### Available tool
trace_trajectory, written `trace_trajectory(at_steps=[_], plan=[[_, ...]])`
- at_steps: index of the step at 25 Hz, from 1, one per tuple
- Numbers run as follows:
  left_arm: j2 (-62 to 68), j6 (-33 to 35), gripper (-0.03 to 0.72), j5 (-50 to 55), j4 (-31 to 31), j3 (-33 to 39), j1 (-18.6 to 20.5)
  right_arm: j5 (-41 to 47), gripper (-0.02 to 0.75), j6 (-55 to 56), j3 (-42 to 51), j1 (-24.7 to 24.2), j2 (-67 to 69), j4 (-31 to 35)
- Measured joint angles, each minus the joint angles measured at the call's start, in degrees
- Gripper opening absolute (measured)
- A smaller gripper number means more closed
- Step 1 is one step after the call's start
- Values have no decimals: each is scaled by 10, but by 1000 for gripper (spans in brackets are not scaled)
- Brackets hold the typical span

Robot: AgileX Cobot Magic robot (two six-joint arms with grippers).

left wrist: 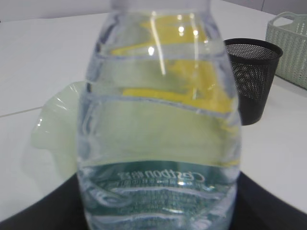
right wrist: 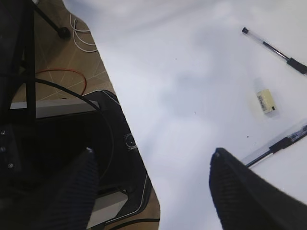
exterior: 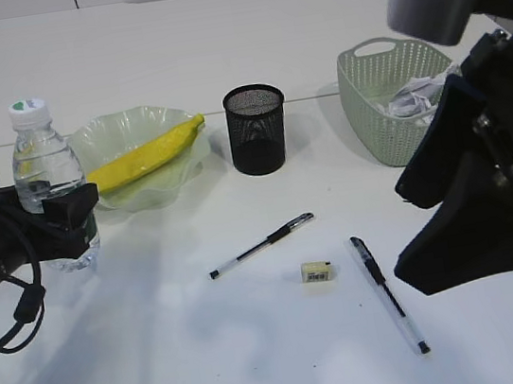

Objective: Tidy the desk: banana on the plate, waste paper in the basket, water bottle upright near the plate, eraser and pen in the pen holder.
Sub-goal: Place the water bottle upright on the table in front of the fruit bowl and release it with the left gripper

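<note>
The water bottle (exterior: 46,169) is held upright just above the table, left of the green plate (exterior: 123,125) that holds the banana (exterior: 151,154). My left gripper (exterior: 56,225) is around the bottle's lower half. In the left wrist view the bottle (left wrist: 158,120) fills the frame, and the dark fingers lie against both its sides. My right gripper (right wrist: 151,158) hangs open and empty above the table's front right edge. Two pens (exterior: 264,244) (exterior: 387,293) and the eraser (exterior: 316,270) lie on the table. The black mesh pen holder (exterior: 256,130) stands behind them. Waste paper (exterior: 415,96) lies in the green basket (exterior: 371,90).
The right arm (exterior: 483,170) looms large over the table's right side, in front of the basket. In the right wrist view the table edge (right wrist: 129,124) runs diagonally, with floor, cables and the robot's base beyond it.
</note>
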Motion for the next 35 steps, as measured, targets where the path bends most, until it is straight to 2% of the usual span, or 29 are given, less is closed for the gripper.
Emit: trace_trajectory(at_steps=[9, 35], plan=[[16, 0, 452, -3, -18, -3, 0, 0, 535, 0, 0, 0, 0, 0], [125, -1, 453, -3, -35, -107, 0, -8, 535, 9, 0, 0, 0, 0]])
